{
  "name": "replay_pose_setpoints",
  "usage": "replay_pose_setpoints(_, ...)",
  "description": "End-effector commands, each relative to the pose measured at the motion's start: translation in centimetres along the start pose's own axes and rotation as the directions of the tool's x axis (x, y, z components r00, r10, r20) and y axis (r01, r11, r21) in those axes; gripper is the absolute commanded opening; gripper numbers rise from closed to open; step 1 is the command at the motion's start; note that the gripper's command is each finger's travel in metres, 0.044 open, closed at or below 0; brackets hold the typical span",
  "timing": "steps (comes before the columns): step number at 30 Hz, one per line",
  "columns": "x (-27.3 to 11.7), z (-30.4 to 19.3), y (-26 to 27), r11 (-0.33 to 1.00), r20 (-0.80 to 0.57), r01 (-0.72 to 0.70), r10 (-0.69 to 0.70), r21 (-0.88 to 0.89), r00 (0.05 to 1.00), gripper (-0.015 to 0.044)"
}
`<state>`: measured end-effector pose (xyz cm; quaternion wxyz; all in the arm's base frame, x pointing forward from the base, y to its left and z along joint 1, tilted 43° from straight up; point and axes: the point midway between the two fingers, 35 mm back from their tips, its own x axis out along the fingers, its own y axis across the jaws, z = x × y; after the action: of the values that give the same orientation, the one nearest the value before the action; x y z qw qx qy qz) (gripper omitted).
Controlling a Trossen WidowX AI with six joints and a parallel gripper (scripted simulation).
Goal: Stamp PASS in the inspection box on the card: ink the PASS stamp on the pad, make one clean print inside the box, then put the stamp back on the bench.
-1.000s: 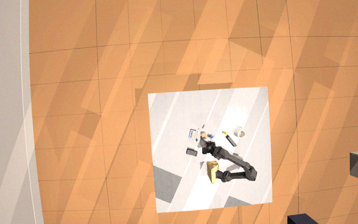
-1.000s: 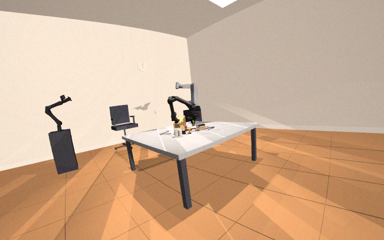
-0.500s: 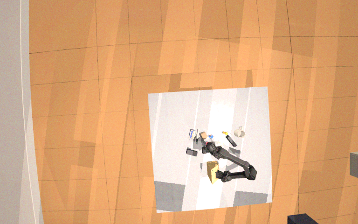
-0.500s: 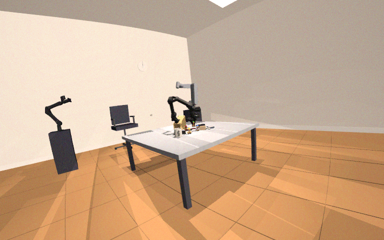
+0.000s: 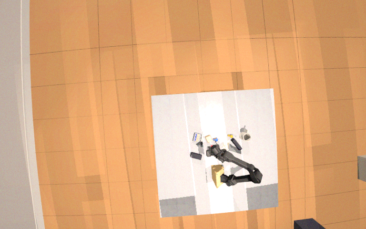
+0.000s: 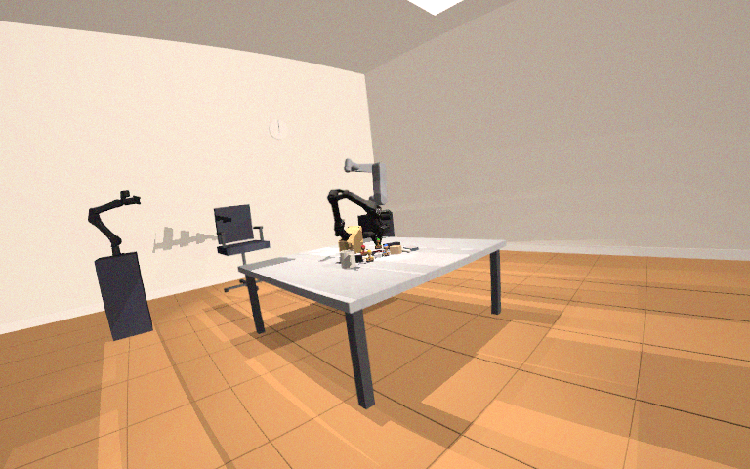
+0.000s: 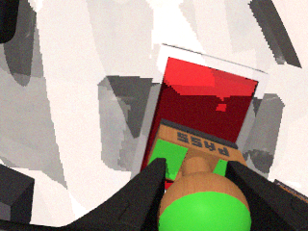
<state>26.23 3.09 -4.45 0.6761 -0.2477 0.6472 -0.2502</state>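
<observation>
Nearest the wrist camera, the claw is clamped on the green-topped wooden PASS stamp. Just past it, the stamp's block overlaps one end of the red ink pad; I can't tell if they touch. Seen from above, a black case lies toward the counter's left edge, and a pale mug stands toward its right edge. Farther off, beyond the counter, is a dark office chair
</observation>
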Motion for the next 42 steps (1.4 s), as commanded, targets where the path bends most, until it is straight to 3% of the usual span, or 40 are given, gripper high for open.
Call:
replay_pose_setpoints(1, 0.3, -0.1, -0.1, 1.000, 0.001, 0.005, -0.005, -0.008, 1.000, 0.0000)
replay_pose_setpoints(42, 1.8, -0.2, -0.2, 1.000, 0.002, 0.007, -0.007, 0.002, 1.000, 0.0000)
